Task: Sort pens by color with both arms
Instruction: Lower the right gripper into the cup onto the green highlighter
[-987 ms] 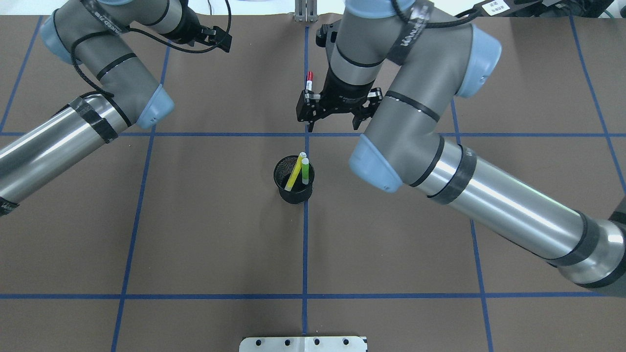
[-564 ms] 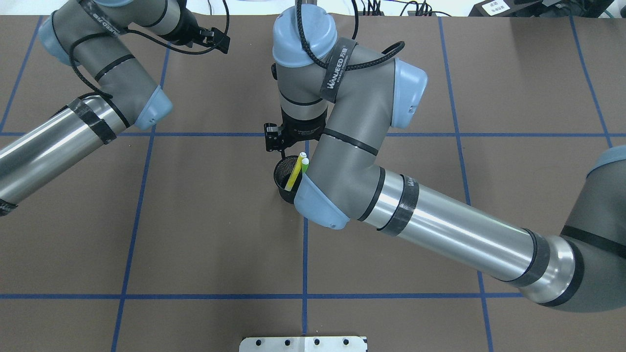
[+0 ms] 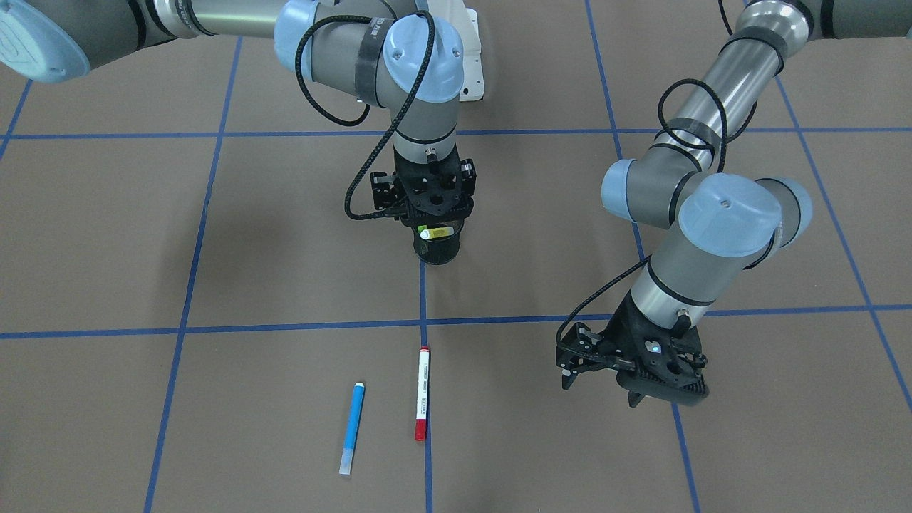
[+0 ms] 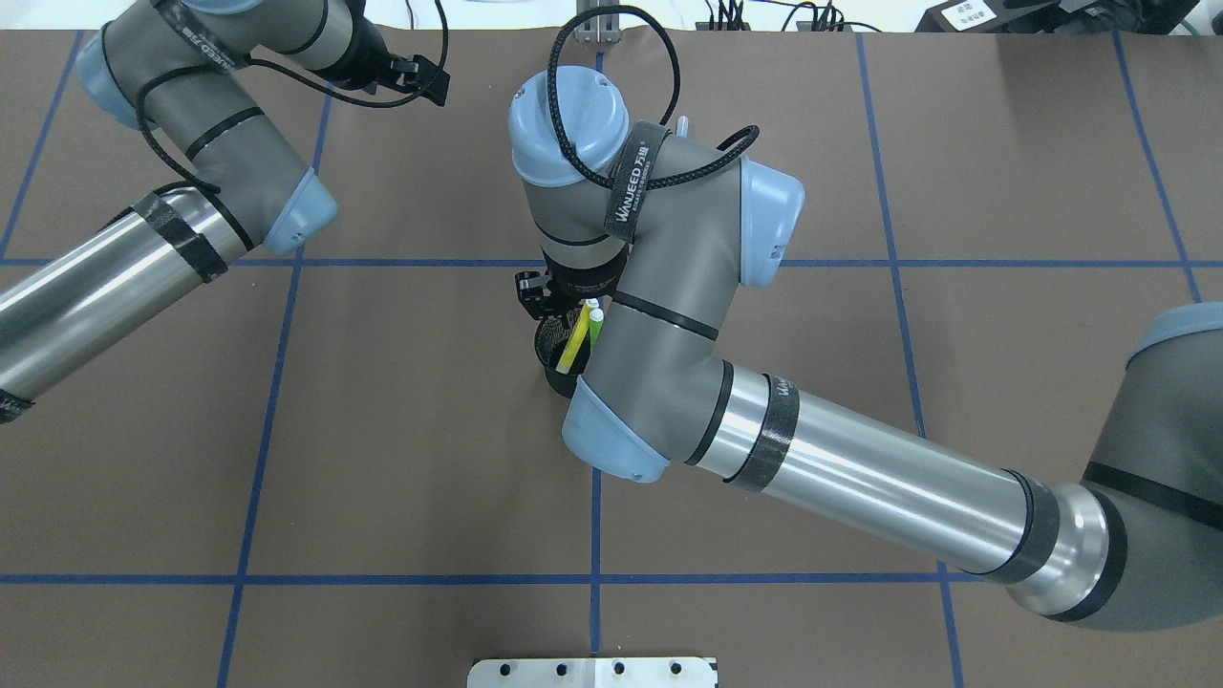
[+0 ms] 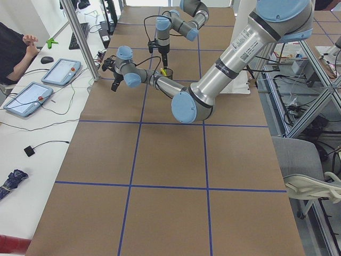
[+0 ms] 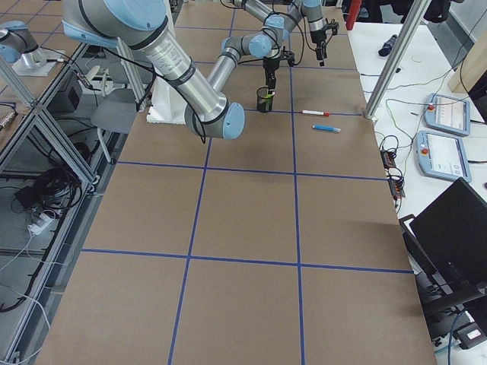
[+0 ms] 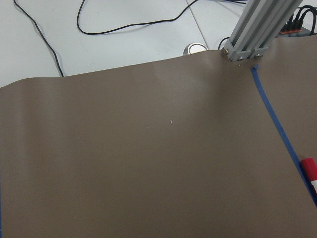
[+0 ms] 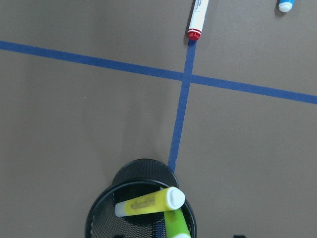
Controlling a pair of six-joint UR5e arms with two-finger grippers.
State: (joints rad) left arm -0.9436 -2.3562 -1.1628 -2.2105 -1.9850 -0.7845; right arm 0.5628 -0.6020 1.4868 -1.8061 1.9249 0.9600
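Observation:
The blue pen and the red-capped white pen lie side by side on the brown mat, far from the robot's base. The yellow pen and the lime green pen lean inside the black mesh cup. My right gripper hangs directly over the cup, pointing down, apparently open with nothing in it. My left gripper is open and empty, hovering off to the side of the red pen. The left wrist view catches only the red pen's end.
Blue tape lines divide the mat into squares. The white bolted base plate sits at the near edge. An aluminium post stands at the far edge. A person's arm and tablets are at a side table.
My right arm has swung back from the red pen at the far side and now hangs over the cup. The red pen stays on the mat. The left arm has not moved.

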